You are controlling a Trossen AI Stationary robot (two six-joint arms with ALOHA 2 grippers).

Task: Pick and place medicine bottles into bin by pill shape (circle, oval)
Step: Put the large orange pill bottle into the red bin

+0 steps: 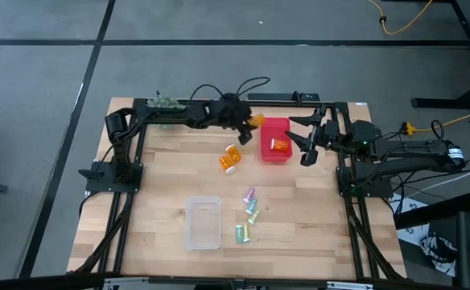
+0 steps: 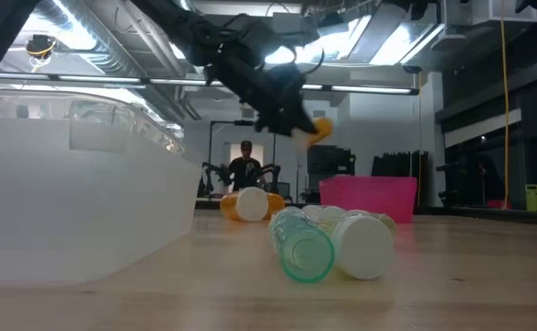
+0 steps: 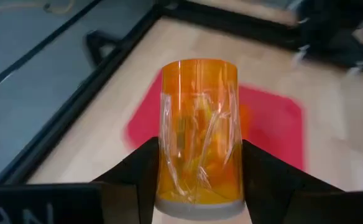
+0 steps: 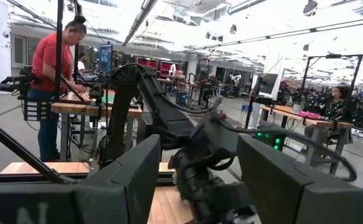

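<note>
Left claw [image 3: 197,180] clamps orange bottle [image 3: 199,127] (over pink bin [image 3: 275,118]).

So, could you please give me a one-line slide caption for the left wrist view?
Left gripper holds an orange bottle above the pink bin on the wooden table.

Pills inside the held orange bottle [image 3: 199,130] are too blurred to tell.

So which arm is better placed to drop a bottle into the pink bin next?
Left. The left gripper already clamps an orange bottle beside the pink bin. The right gripper holds nothing, its fingers apart beside the bin.
</note>
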